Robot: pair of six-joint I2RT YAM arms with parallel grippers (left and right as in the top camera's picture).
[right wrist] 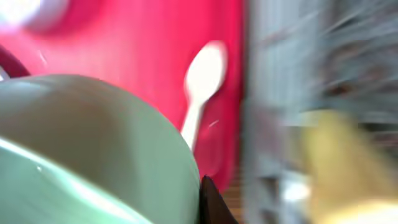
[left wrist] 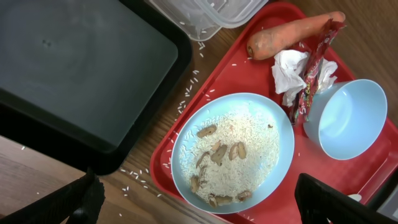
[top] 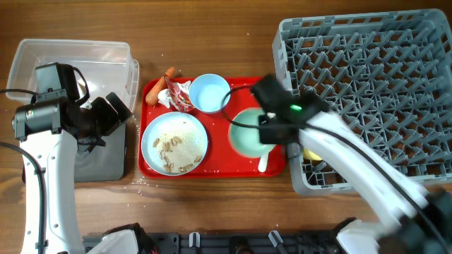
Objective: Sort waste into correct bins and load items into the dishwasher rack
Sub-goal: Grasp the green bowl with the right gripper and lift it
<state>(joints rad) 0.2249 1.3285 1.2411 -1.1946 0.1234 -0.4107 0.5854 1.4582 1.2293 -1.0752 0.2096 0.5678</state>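
Barely begun: yellow cup [top: 311,153] apparently in rack [top: 381,63]; waste [top: 176,95] and plate [top: 145,141] on red tray [top: 212,168]; left tool [left wrist: 199,193] wide; right tool [top: 270,134] at green bowl [top: 244,137], state unclear.

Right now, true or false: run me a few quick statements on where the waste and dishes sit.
1. The light-blue plate holds rice scraps. True.
2. The carrot lies in the clear tub. False: it lies on the red tray.
3. The white spoon lies on the red tray beside the pale-green bowl. True.
4. The light-blue bowl sits in the dishwasher rack. False: it is on the red tray, next to the wrapper.
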